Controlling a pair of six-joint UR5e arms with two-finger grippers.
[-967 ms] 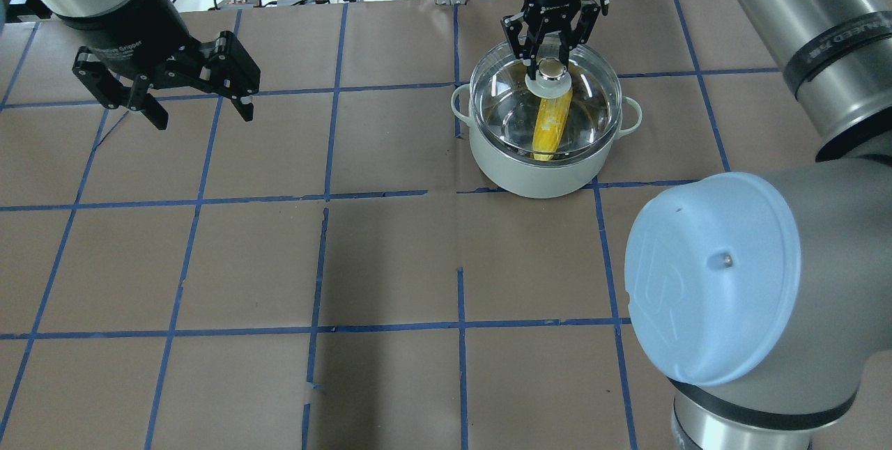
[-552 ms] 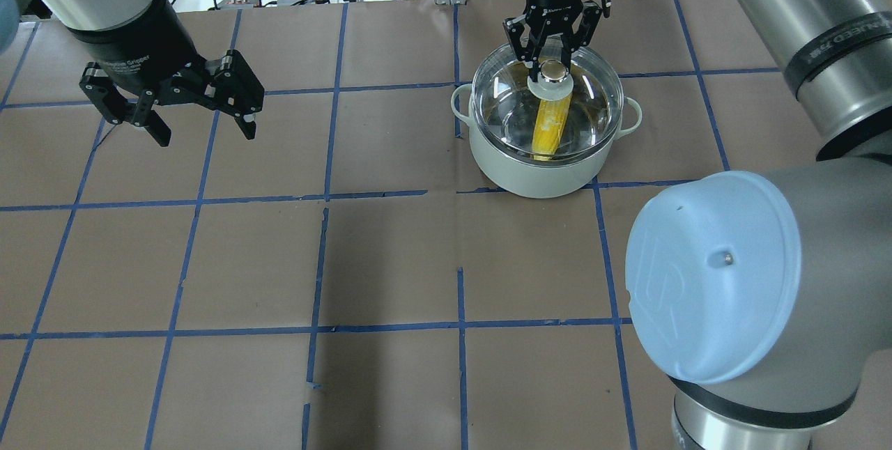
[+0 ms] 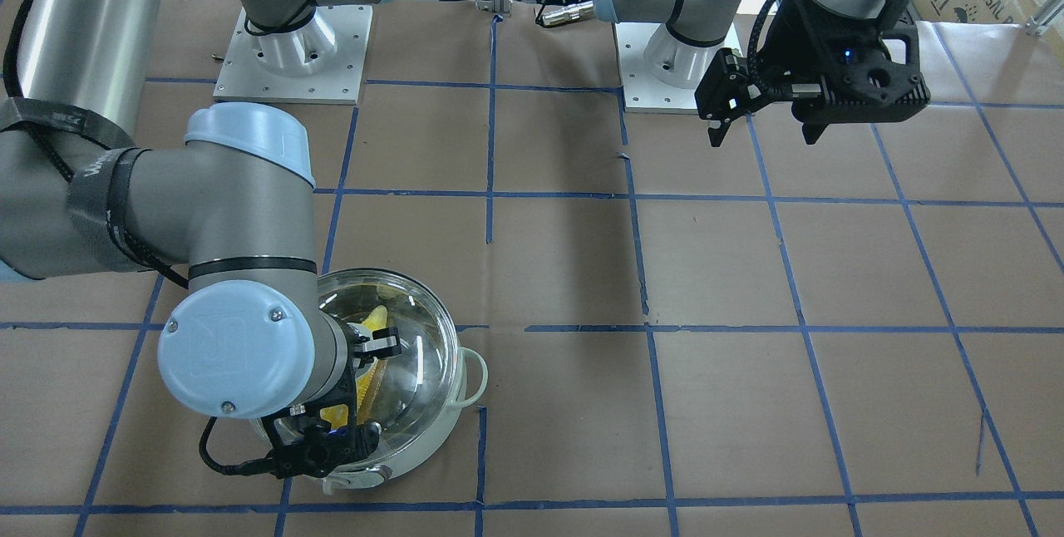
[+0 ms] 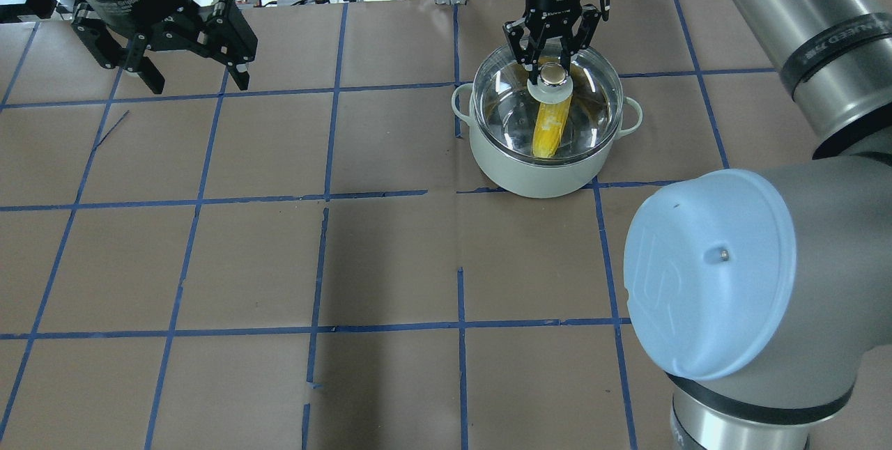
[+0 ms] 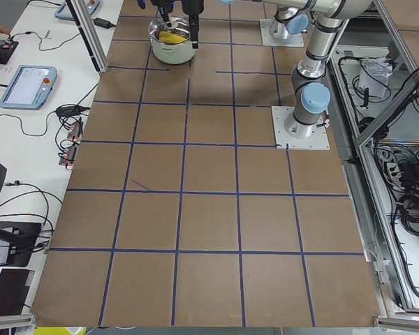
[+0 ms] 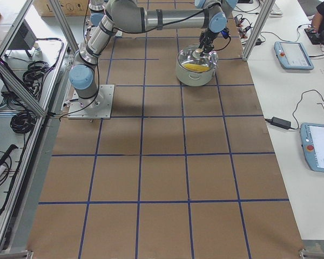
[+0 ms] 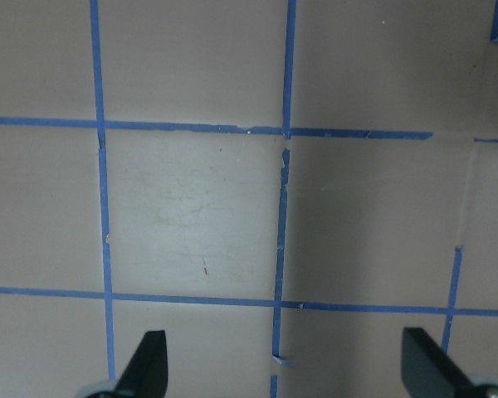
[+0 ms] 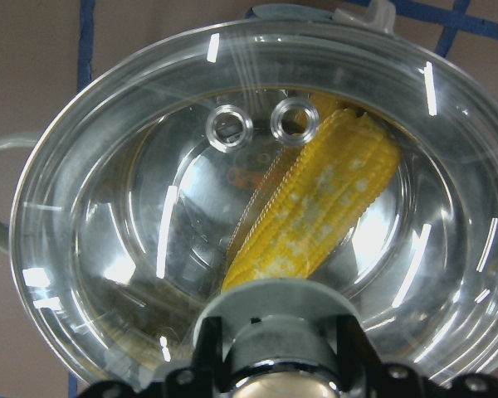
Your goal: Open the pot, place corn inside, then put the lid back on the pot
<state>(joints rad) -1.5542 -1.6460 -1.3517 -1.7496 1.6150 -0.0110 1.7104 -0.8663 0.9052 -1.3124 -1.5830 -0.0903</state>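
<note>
Round pale mint-white pot on the brown counter, yellow ear of corn inside, clear glass lid seated on top. Its knob is clasped by the right pincer; the left pincer is spread, empty. The lid would be dragged askew by a lift made before release.

One pot, one lid, one corn (seen through the glass). The lid has two vent rings, the pot two handles. Two grippers: left gripper, right gripper.
</note>
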